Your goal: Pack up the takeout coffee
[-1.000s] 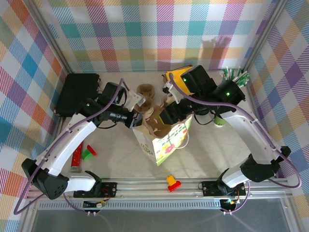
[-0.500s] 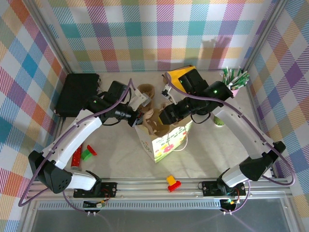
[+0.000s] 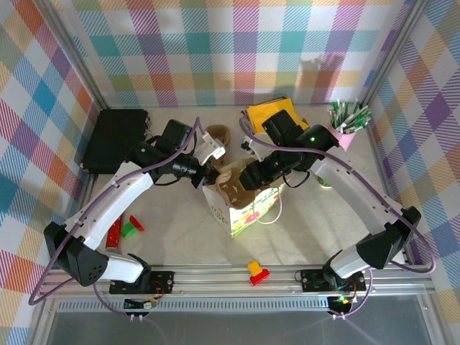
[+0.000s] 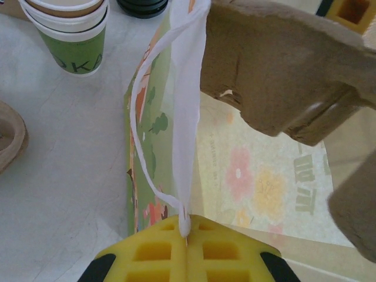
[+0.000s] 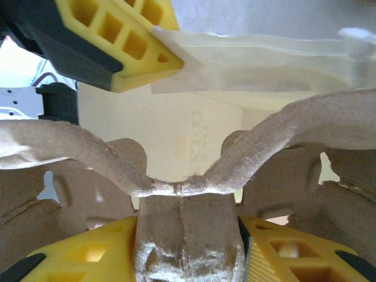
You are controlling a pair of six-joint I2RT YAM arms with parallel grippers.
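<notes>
Now the cardboard carrier (image 3: pixel 233 184) is seen lower and further left than a second ago. Instead of standing above the paper bag (image 3: pixel 251 212), it is sunk into the bag's open mouth, and the right arm is bent in over it. The carrier's middle ridge is pinched by the right gripper (image 5: pixel 187 232), with a yellow finger set on either side of the pulp. The bag's far rim, together with its white handle (image 4: pixel 185 106), is kept clenched in the left gripper (image 4: pixel 185 230), so the mouth is held open as before. No cup is seen in the carrier's pockets. The lidded coffee cannot be placed for certain. A black round shape (image 4: pixel 141 4) is cut off at the top edge of the left wrist view, beside a stack of lidless cups (image 4: pixel 66 32), and it may be the lid. The holder is judged nearly packed, and the coffee is taken to be outside the bag.
</notes>
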